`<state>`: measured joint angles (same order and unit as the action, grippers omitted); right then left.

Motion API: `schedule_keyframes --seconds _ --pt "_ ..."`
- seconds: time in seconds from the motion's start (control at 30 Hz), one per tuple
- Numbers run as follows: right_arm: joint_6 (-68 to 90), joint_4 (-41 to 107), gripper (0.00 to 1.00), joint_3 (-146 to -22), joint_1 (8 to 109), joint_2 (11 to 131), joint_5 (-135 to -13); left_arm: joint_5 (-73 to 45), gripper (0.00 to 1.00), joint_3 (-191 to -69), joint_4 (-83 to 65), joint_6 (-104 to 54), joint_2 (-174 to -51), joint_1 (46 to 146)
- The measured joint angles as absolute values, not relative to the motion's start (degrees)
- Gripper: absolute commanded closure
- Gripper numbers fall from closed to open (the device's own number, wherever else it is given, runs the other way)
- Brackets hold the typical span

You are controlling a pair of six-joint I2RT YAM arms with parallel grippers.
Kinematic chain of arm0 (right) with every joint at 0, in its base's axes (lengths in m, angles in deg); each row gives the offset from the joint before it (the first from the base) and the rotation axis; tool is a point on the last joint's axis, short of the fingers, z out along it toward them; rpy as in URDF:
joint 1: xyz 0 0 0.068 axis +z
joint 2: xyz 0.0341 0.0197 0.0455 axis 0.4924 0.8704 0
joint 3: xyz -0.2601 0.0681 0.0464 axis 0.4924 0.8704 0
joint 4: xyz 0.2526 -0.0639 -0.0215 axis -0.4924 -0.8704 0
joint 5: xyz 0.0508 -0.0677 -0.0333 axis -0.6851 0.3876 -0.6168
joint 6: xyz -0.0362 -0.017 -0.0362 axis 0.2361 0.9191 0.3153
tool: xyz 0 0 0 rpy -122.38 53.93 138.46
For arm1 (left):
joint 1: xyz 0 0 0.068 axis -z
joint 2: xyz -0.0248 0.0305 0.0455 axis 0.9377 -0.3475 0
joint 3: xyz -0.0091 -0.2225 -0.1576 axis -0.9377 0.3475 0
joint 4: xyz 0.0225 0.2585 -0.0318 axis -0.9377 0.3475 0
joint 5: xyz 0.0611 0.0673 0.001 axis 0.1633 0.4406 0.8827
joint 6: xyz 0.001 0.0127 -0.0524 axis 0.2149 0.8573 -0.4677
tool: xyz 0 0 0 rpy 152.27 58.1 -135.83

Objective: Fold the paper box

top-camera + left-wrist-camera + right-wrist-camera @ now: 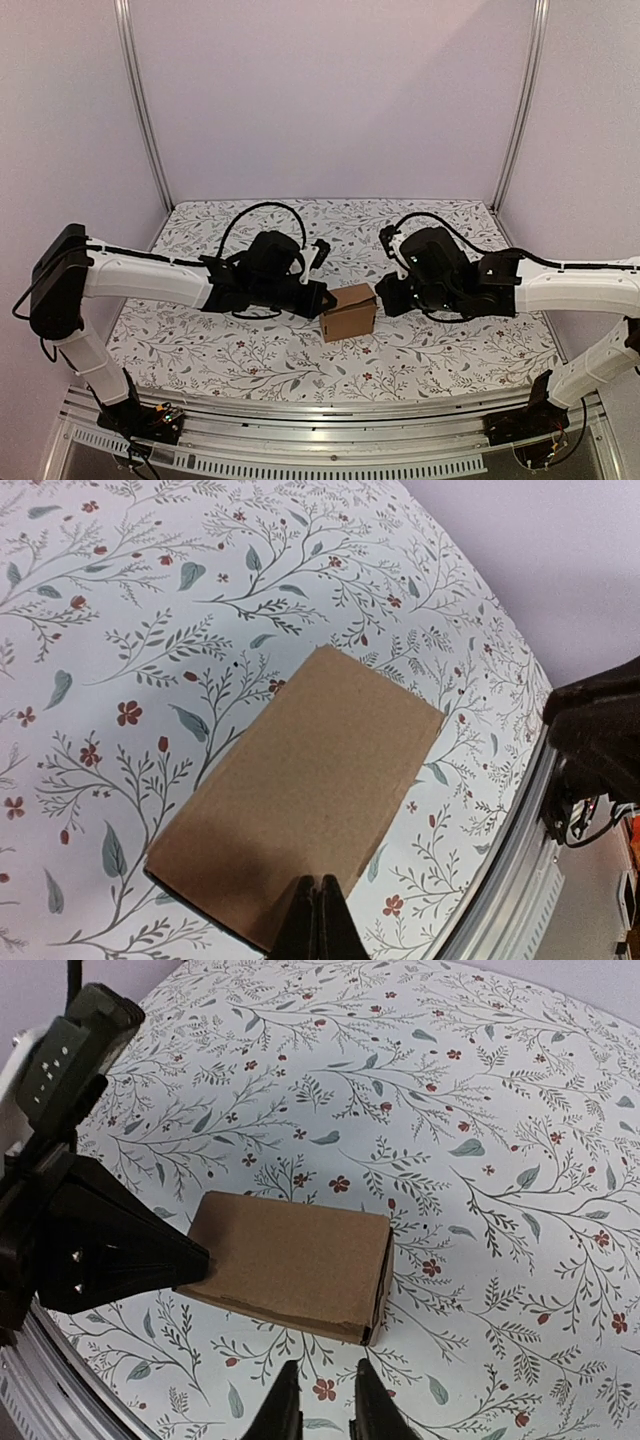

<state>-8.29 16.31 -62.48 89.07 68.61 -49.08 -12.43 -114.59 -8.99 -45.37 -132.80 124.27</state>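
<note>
Paper box on counter btwn both: left end effector pinched closed, tip touching box; right end effector narrowly parted, empty, just beside it.

No writing, label, brand, number or sign can be read anywhere: the paper box just ahead of the right pincer shows plain brown faces, and the surface around it carries only printed leaves and flowers.
</note>
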Motion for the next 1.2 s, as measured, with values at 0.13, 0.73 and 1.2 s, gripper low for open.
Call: schedule_keyframes --seconds 0.13,0.73,1.2 --pt "-7.31 16.09 1.00 -66.44 87.87 69.20 -49.02 -12.47 1.00 -114.59 -9.05 -45.37 -133.33 124.27" --pt "-7.35 24.66 1.00 -63.73 85.70 81.22 -49.91 -12.43 1.00 -114.59 -8.55 -45.37 -133.52 124.29" --pt "-8.49 25.93 1.00 -63.44 85.64 79.93 -50.00 -12.32 1.00 -114.78 -8.05 -45.33 -133.52 124.29"
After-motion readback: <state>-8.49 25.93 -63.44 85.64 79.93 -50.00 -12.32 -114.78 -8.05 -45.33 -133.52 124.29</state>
